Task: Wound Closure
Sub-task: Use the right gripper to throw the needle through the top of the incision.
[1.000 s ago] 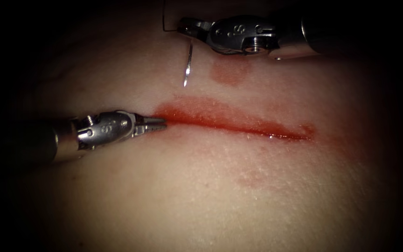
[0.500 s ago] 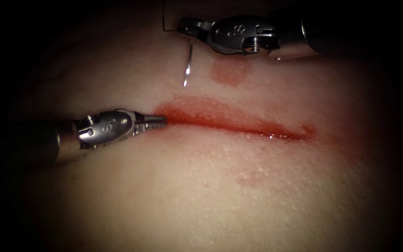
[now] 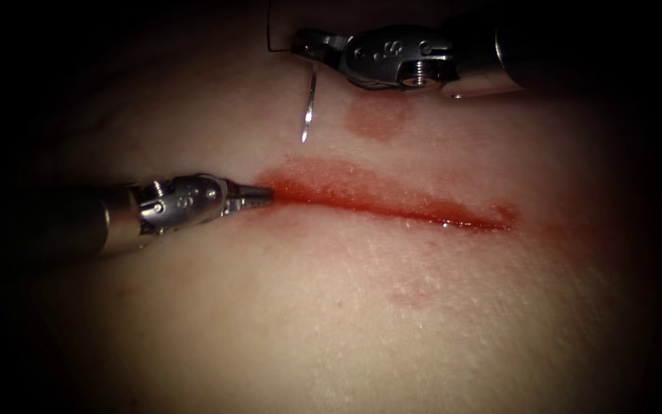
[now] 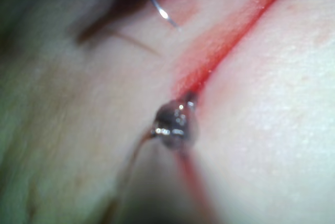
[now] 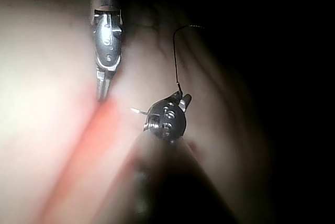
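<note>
The right tool (image 3: 309,47) grips the curved needle (image 3: 309,107) near its thread end, clear of the tissue (image 3: 362,307), point hanging toward the cut (image 3: 392,201); the left tool (image 3: 258,196), fingers together and empty, rests at the cut's left end, nearer.

The tissue (image 3: 362,307) is a pale slab of pork belly with a long cut (image 3: 392,203) running across it, its edges lined with red fluid (image 3: 331,184). A fainter red blotch sits beyond the cut. The curved needle (image 3: 309,107) hangs free above the tissue on the far side of the cut, near its left end, held close to its tail by the right end effector (image 3: 304,47), its point aimed down at the surface without entering it. Dark thread (image 3: 269,31) rises from the needle's tail.

The left end effector (image 3: 262,198) rests with its tip at the cut's left end, jaws closed and holding nothing.
</note>
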Motion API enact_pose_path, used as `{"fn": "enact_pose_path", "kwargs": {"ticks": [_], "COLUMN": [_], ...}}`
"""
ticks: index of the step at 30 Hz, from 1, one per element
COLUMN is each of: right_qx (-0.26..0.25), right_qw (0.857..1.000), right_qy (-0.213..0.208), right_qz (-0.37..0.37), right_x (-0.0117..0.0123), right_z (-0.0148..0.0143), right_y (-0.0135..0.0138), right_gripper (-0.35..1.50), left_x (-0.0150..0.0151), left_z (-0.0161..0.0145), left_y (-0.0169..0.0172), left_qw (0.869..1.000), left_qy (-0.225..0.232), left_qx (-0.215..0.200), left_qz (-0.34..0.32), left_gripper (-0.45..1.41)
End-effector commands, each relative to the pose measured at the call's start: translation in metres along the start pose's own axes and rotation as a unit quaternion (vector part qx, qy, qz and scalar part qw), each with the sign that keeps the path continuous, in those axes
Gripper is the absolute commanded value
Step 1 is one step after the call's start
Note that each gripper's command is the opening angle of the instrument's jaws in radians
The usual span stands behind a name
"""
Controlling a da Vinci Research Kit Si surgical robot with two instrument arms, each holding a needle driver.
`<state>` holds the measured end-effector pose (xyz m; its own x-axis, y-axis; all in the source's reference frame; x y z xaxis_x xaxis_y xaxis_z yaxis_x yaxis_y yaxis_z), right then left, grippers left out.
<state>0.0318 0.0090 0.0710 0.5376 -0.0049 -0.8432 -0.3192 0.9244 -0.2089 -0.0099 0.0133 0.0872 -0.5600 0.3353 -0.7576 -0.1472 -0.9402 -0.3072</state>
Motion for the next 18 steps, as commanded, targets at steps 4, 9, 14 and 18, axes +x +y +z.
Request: {"fn": "enact_pose_path", "kwargs": {"ticks": [4,9,14,18], "right_qx": [0.000,0.000,0.000,0.000], "right_qw": [1.000,1.000,1.000,1.000], "right_qy": [0.001,0.001,0.001,0.001], "right_qz": [0.000,0.000,0.000,0.000], "right_x": [-0.0002,-0.0002,-0.0002,-0.0002], "right_z": [0.0007,0.0007,0.0007,0.0007], "right_y": [-0.0003,-0.0003,-0.0003,-0.0003], "right_gripper": [-0.35,-0.35,-0.35,-0.35], "left_x": [-0.0001,-0.0001,0.0004,0.0011], "left_z": [0.0008,0.0007,0.0003,-0.0001], "left_y": [0.0001,0.0002,0.0003,0.0007], "left_qw": [1.000,1.000,1.000,0.999], "left_qy": [0.005,0.006,0.015,0.025], "left_qx": [-0.009,-0.010,-0.017,-0.022], "left_qz": [-0.001,-0.001,-0.004,0.002], "left_gripper": [-0.35,-0.35,-0.35,-0.35]}}
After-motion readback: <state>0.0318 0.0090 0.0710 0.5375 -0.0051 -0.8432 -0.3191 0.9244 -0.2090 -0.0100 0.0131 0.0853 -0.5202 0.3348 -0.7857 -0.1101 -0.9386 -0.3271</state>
